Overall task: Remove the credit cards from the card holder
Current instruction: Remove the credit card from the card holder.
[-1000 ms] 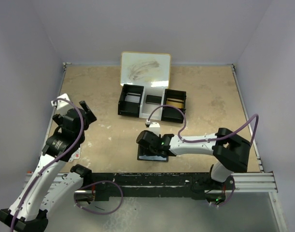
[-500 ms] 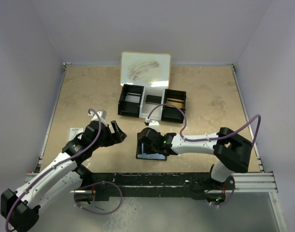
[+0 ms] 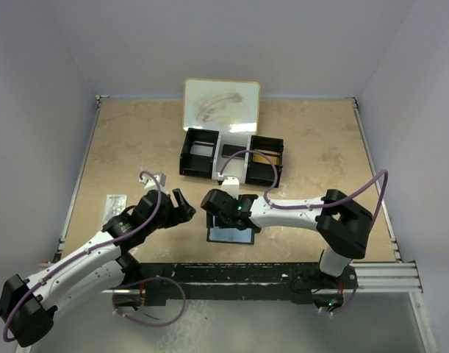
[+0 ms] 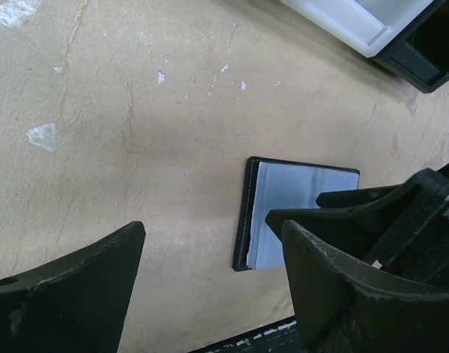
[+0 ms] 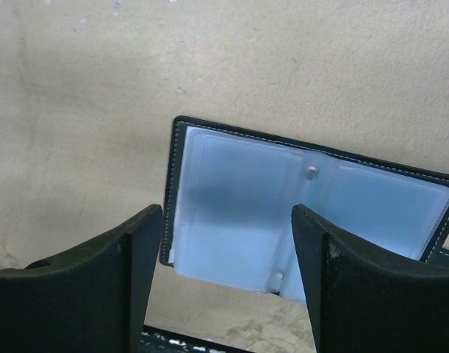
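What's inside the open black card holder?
The small black leather-like bifold card holder lies open: translucent grey-blue plastic pockets and a small round stud show. No distinct card is discernible; a black finger of the right gripper covers its lower right corner.

From above, the right tool [image 3: 225, 212] covered the far part of the card holder [image 3: 231, 236]. In the left wrist view, the holder's right half lay behind that tool. In the right wrist view, the tool's own finger hid the holder's near right corner. Whether its pockets held cards could not be told.
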### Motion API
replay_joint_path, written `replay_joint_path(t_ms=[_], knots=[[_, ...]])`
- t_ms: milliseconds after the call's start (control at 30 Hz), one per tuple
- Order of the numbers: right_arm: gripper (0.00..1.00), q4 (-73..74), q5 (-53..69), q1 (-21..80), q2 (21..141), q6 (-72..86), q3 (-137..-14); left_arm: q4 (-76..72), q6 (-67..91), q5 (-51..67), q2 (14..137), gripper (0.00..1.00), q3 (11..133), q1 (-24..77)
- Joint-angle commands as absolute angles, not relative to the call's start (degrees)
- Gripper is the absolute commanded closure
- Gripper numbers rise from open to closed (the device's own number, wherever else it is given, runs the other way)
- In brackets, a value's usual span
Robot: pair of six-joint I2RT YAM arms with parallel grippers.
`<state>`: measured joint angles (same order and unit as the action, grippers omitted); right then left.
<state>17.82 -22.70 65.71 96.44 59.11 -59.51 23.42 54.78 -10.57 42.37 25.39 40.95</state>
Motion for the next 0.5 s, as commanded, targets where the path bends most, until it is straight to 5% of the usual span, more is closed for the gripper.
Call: replay_joint_path(t_ms=[0, 233, 467], knots=[[0.26, 23.58, -25.86, 66.08, 98.81, 61.99, -61.71, 20.33, 55.8, -11.41, 42.26, 0.27, 25.12, 41.21], [0.3, 22.15, -24.13, 66.09, 101.34, 62.34, -60.66, 20.13, 55.9, -11.12, 42.1, 0.28, 24.96, 41.31], [0.46, 20.93, -22.1, 66.14, 99.26, 62.52, -58.36, 19.08, 55.68, -10.11, 42.89, 0.28, 25.18, 41.33]])
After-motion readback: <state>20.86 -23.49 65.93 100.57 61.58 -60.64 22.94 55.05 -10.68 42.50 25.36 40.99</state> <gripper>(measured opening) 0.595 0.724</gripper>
